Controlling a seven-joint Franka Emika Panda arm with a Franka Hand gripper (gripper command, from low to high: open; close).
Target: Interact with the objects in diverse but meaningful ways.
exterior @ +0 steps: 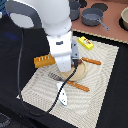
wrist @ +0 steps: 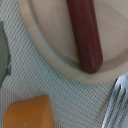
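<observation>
From the exterior view I count one orange bread loaf (exterior: 44, 61), scored across its top, lying on the woven placemat (exterior: 102, 70) toward the exterior view's left. One yellow carton (exterior: 85, 43) with print on it lies on the far part of the mat, just beyond the arm. One white-grey fish shape (exterior: 63, 94) lies on the near part of the mat, smooth and tapered. One pale round plate (exterior: 81, 72) sits mid-mat, mostly covered by the arm. I count two orange-handled utensils: a fork (exterior: 70, 82) in front of the plate with its metal tines pointing to the exterior view's left, and a knife (exterior: 91, 61) beside the plate on its far right. Two grey pots (exterior: 92, 17) stand on the tan surface beyond the mat. My gripper (exterior: 73, 64) hangs low over the plate; the white arm body hides the fingers, so I cannot tell how far apart they are, nor whether they touch anything.

From the wrist view I count one dark brown sausage (wrist: 85, 34), a smooth rounded cylinder lying on the plate (wrist: 45, 37), which looks matte and wood-coloured with a raised rim. One end of the bread loaf (wrist: 29, 113) shows on the mat, apart from the plate. The fork tines (wrist: 116, 102) lie just beside the plate's rim. A grey-green edge (wrist: 2, 50) shows at the border; I cannot tell what it is. No fingertips appear here.
</observation>
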